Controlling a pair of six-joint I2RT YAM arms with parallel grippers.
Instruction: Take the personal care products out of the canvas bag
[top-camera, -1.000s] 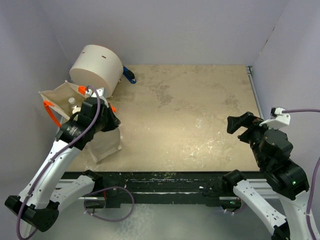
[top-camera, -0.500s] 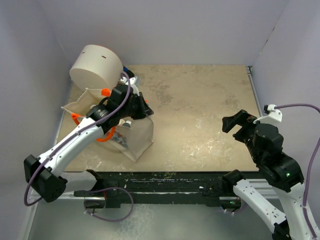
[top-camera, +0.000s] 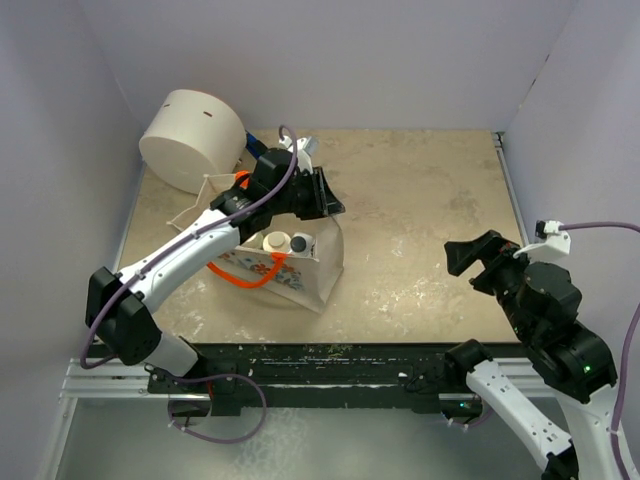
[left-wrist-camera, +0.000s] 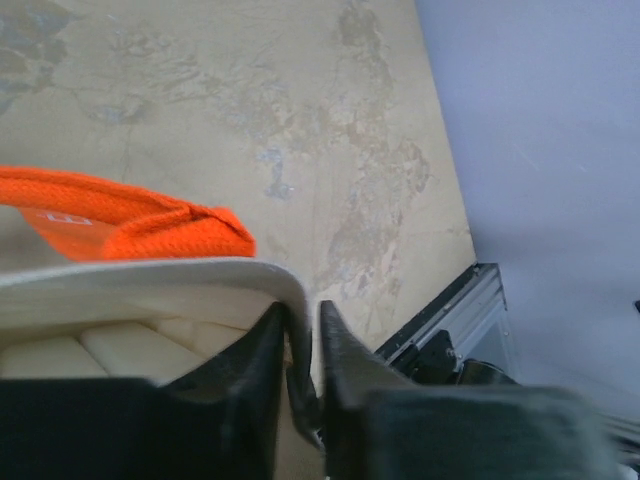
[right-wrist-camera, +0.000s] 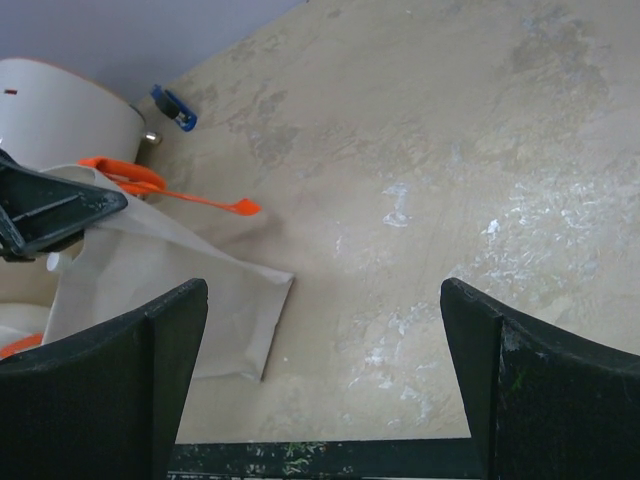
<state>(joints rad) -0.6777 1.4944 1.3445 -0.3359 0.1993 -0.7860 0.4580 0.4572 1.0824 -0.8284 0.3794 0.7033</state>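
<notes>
The canvas bag (top-camera: 300, 272) is cream cloth with orange straps (top-camera: 252, 276) and stands left of the table's middle. Two bottle tops show in its open mouth, one pale (top-camera: 275, 241) and one dark-capped (top-camera: 299, 242); the other products are hidden. My left gripper (top-camera: 322, 202) is opening on the bag's upper right rim. In the left wrist view its fingers (left-wrist-camera: 345, 345) stand slightly apart around the cream rim (left-wrist-camera: 180, 275) beside an orange strap (left-wrist-camera: 130, 215). My right gripper (top-camera: 468, 256) is open and empty over the right side, with its jaws wide apart (right-wrist-camera: 325, 380). The bag also shows in the right wrist view (right-wrist-camera: 170, 300).
A large cream cylinder (top-camera: 195, 135) with a blue handle (top-camera: 258, 146) lies at the back left, just behind the bag. Purple walls close the back and both sides. The black rail (top-camera: 330, 360) runs along the near edge.
My left arm has dragged the bag from the left edge rightwards towards the middle, and its mouth now shows bottle tops. My right arm has shifted only a little.
</notes>
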